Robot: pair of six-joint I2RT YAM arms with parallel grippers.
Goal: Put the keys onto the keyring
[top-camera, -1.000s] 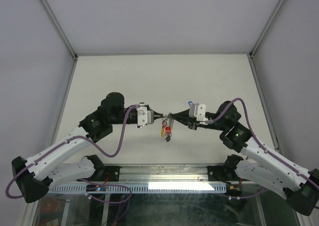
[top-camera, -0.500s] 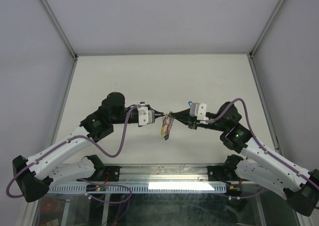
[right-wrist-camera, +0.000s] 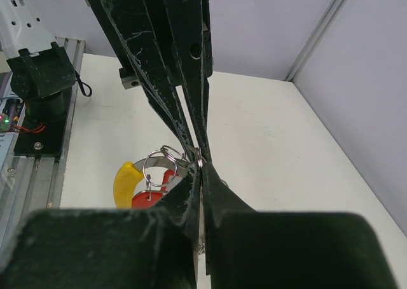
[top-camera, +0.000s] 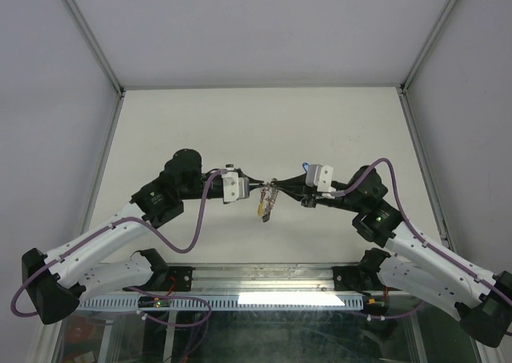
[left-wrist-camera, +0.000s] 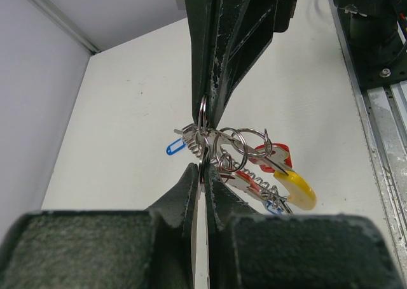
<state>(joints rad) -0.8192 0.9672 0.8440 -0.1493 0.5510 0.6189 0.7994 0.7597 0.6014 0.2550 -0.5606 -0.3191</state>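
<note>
Keyring (left-wrist-camera: 201,114), one ring, is pinched edge-on by both pressed-together grippers, left gripper (left-wrist-camera: 202,171) and right gripper (right-wrist-camera: 200,168), meeting tip to tip above the middle of the worktop (top-camera: 240,123), with one bunch of keys (left-wrist-camera: 254,165) dangling just beneath, showing one yellow tag (left-wrist-camera: 299,190) and one red tag (left-wrist-camera: 280,156).

We see polished, glinting metal in the keyring (left-wrist-camera: 201,112) and keys (left-wrist-camera: 243,179); glossy plastic tags (left-wrist-camera: 297,190); scuffed, matt dark fingers (left-wrist-camera: 222,53), perhaps painted metal; a smooth matt table (left-wrist-camera: 121,111).
</note>
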